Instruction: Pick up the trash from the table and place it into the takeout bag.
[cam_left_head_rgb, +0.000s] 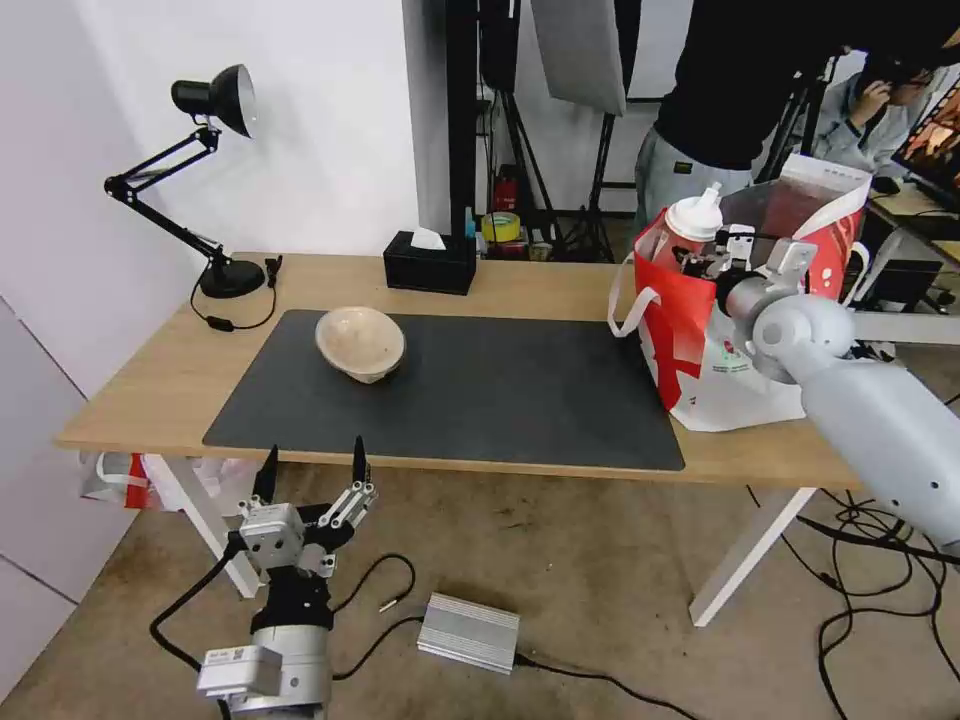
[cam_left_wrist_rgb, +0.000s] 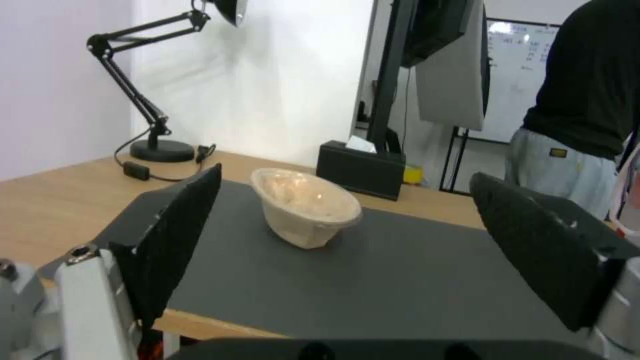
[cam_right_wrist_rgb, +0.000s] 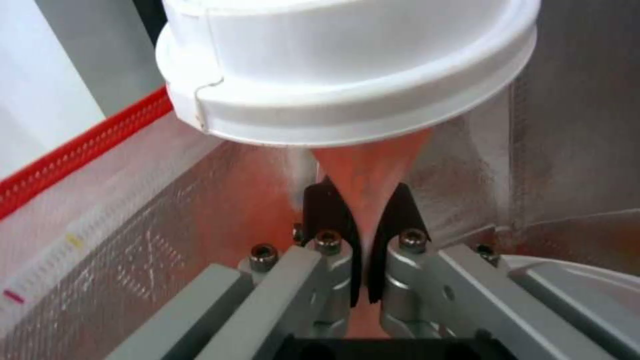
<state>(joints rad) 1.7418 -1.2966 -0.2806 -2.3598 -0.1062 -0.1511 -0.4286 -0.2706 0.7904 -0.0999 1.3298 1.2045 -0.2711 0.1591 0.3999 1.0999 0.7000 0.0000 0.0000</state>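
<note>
The bowl (cam_left_head_rgb: 360, 343) is sitting on the mat (cam_left_head_rgb: 500, 400), left of centre on the bench (cam_left_head_rgb: 150, 390). The bag (cam_left_head_rgb: 740, 330) is standing at the bench's right end, the cup (cam_left_head_rgb: 695, 225) sticking up inside it. The lamp (cam_left_head_rgb: 215, 200) and tissue box (cam_left_head_rgb: 430, 262) are standing behind the mat.

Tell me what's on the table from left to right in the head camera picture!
Black desk lamp → beige bowl → black tissue box → red-and-white takeout bag, where the right tool holds the red cup over it.

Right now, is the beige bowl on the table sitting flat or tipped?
Flat. The beige bowl sits on its base on the dark mat, its opening facing straight up rather than sideways.
</note>
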